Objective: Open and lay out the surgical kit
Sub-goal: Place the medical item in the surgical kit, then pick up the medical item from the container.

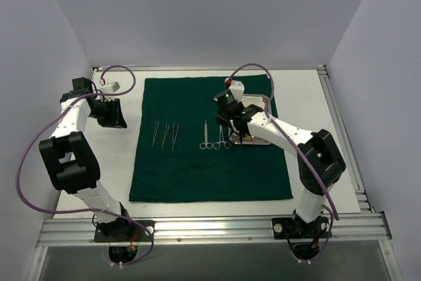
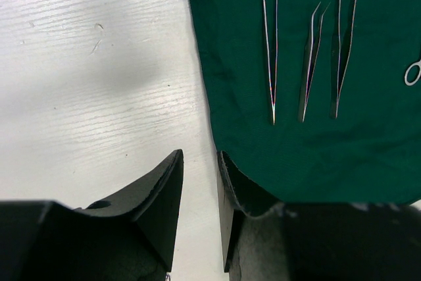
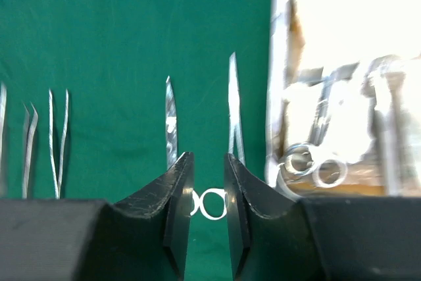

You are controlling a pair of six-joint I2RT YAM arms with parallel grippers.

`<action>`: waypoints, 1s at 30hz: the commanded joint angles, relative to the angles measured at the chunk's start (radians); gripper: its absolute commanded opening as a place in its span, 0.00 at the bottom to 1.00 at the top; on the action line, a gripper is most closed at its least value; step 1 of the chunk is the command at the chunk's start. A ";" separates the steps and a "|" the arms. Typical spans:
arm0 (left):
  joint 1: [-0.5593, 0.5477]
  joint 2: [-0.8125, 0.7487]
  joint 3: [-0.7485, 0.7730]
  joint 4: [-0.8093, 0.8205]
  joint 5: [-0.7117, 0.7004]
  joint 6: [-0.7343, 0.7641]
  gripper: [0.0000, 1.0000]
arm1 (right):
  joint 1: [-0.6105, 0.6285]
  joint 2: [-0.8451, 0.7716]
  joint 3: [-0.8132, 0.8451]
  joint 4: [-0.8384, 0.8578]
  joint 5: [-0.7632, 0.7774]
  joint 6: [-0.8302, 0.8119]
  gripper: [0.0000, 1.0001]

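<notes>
Laying instruments out on the green drape (image 1: 210,169) mid-tabletop, with right gripper (image 3: 207,159) narrowly parted over a ring-handled instrument (image 3: 210,203) beside the steel tray (image 3: 277,44) at the drape's right edge, left gripper (image 2: 199,162) part-open and empty at its left edge, next likely calling for a pick from the tray.

In your top view the light is bright and even, and it seems to come from above. The shadows on the white table (image 1: 306,97) are faint. Your left wrist view is sharp, with one soft grey shadow on the table. Your right wrist view is blurry, and the steel tray (image 3: 277,64) glares so white that part of it is washed out.
</notes>
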 commanded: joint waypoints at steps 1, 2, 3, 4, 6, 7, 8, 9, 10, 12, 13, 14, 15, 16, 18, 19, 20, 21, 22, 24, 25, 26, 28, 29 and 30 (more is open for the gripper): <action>0.007 -0.040 0.025 -0.014 0.026 0.015 0.36 | -0.103 -0.077 -0.058 -0.001 0.007 0.002 0.21; 0.007 -0.040 0.026 -0.015 0.026 0.016 0.36 | -0.123 -0.085 -0.094 0.011 -0.007 0.003 0.21; 0.007 -0.042 0.028 -0.016 0.026 0.015 0.36 | -0.156 -0.096 -0.110 0.019 -0.010 0.002 0.21; 0.007 -0.046 0.026 -0.014 0.027 0.015 0.36 | -0.172 -0.100 -0.121 0.028 -0.016 0.000 0.22; 0.007 -0.048 0.025 -0.014 0.027 0.013 0.36 | -0.210 -0.099 -0.141 0.044 -0.039 -0.007 0.25; 0.007 -0.048 0.025 -0.012 0.027 0.015 0.36 | -0.221 -0.097 -0.147 0.053 -0.052 -0.010 0.26; 0.007 -0.048 0.023 -0.011 0.027 0.015 0.36 | -0.233 -0.093 -0.153 0.062 -0.067 -0.010 0.27; 0.007 -0.047 0.023 -0.011 0.024 0.012 0.36 | -0.242 -0.082 -0.161 0.076 -0.081 -0.010 0.27; 0.007 -0.047 0.022 -0.009 0.023 0.012 0.36 | -0.256 -0.077 -0.164 0.081 -0.096 -0.010 0.27; 0.008 -0.045 0.020 -0.006 0.021 0.012 0.36 | -0.262 -0.059 -0.168 0.085 -0.099 -0.009 0.27; 0.007 -0.045 0.020 -0.008 0.020 0.010 0.36 | -0.268 -0.053 -0.174 0.096 -0.104 -0.007 0.27; 0.007 -0.045 0.020 -0.006 0.018 0.010 0.36 | -0.270 -0.047 -0.177 0.119 -0.107 -0.007 0.27; 0.007 -0.045 0.022 -0.008 0.015 0.012 0.36 | -0.273 -0.035 -0.179 0.130 -0.113 -0.001 0.27; 0.007 -0.046 0.020 -0.008 0.012 0.015 0.36 | -0.275 -0.028 -0.182 0.133 -0.118 0.000 0.27; 0.007 -0.047 0.019 -0.008 0.009 0.016 0.36 | -0.273 -0.009 -0.187 0.151 -0.134 0.003 0.27; 0.007 -0.045 0.019 -0.009 0.009 0.016 0.36 | -0.275 -0.004 -0.190 0.154 -0.138 0.005 0.27; 0.007 -0.042 0.019 -0.008 0.009 0.016 0.36 | -0.273 0.004 -0.193 0.156 -0.142 0.007 0.27; 0.007 -0.040 0.019 -0.009 0.009 0.016 0.36 | -0.273 0.014 -0.194 0.159 -0.141 0.007 0.27; 0.007 -0.037 0.020 -0.011 0.009 0.016 0.36 | -0.273 0.019 -0.197 0.160 -0.139 0.011 0.27; 0.007 -0.039 0.020 -0.009 0.010 0.015 0.36 | -0.275 0.027 -0.205 0.166 -0.141 0.013 0.27; 0.007 -0.042 0.020 -0.009 0.012 0.015 0.36 | -0.273 0.028 -0.207 0.167 -0.142 0.014 0.27; 0.007 -0.043 0.019 -0.008 0.013 0.015 0.36 | -0.275 0.031 -0.211 0.170 -0.142 0.014 0.27; 0.007 -0.045 0.019 -0.009 0.013 0.015 0.36 | -0.273 0.039 -0.214 0.174 -0.150 0.016 0.26; 0.007 -0.045 0.019 -0.008 0.013 0.015 0.36 | -0.273 0.041 -0.216 0.176 -0.153 0.019 0.25; 0.007 -0.045 0.019 -0.009 0.015 0.015 0.36 | -0.273 0.047 -0.223 0.186 -0.159 0.020 0.25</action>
